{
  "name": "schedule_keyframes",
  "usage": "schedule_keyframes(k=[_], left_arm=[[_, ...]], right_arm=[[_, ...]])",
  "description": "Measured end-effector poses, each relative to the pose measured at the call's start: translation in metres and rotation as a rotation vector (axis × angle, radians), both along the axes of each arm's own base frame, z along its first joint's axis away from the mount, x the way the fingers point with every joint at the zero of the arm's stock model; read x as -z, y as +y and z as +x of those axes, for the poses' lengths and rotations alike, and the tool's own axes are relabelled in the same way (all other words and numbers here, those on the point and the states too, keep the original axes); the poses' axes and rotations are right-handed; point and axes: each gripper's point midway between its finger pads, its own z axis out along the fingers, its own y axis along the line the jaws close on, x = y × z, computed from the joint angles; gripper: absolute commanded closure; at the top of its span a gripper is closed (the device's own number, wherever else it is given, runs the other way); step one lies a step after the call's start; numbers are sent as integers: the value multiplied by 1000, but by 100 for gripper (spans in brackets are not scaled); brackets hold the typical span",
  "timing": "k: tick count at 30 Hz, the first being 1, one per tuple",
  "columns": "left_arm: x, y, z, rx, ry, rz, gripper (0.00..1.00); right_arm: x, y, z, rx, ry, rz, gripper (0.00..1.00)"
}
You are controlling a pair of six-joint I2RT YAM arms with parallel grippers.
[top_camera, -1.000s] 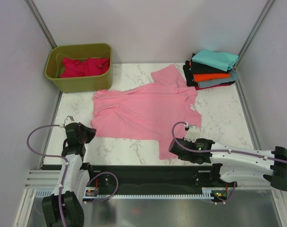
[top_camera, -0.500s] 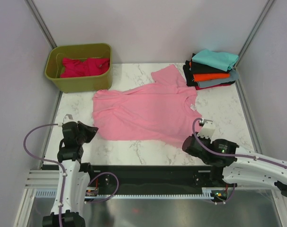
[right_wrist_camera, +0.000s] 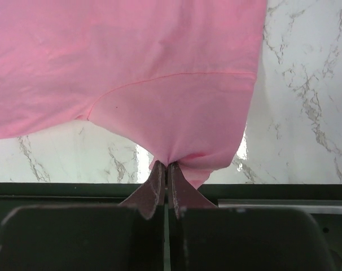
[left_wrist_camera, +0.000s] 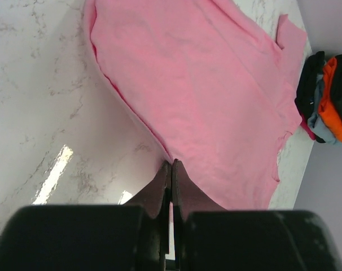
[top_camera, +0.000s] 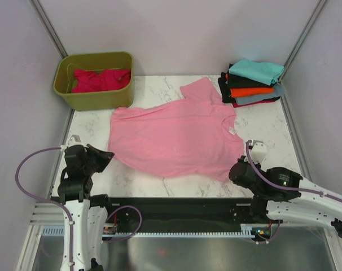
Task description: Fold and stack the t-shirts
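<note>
Your pink shirt (top_camera: 176, 138) lies spread on the marble table (top_camera: 272, 141), its near left corner pinched in your left gripper (top_camera: 108, 154) and its near sleeve in your right gripper (top_camera: 234, 169), both clamped tight on cloth, with the folded stack (top_camera: 253, 83) at far right.

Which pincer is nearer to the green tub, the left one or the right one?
Left. The left pincer holds the pink shirt on the same side as the tub; the right pincer holds the shirt's other end, far across on the right.
</note>
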Motion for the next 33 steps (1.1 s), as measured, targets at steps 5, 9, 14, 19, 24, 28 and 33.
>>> schedule_keyframes(k=[5,9,14,19,24,28,33], left_arm=[[14,-3,2,35,87,-10,98],[29,-5,11,74,166,-15,98],[36,0,22,89,208,16,98],[23,12,44,77,189,60,98],[30,20,63,66,210,68,98],[46,26,73,51,264,66,98],[58,32,82,36,298,70,98]], right_arm=[[-12,18,14,-44,-59,-21,100],[-33,36,42,-48,-109,-64,100],[-47,39,97,-5,-140,-103,100],[-47,31,135,-19,-148,-188,100],[-38,26,170,-31,-127,-219,100],[-22,16,191,-22,-90,-234,100],[-12,8,213,-17,-61,-234,100]])
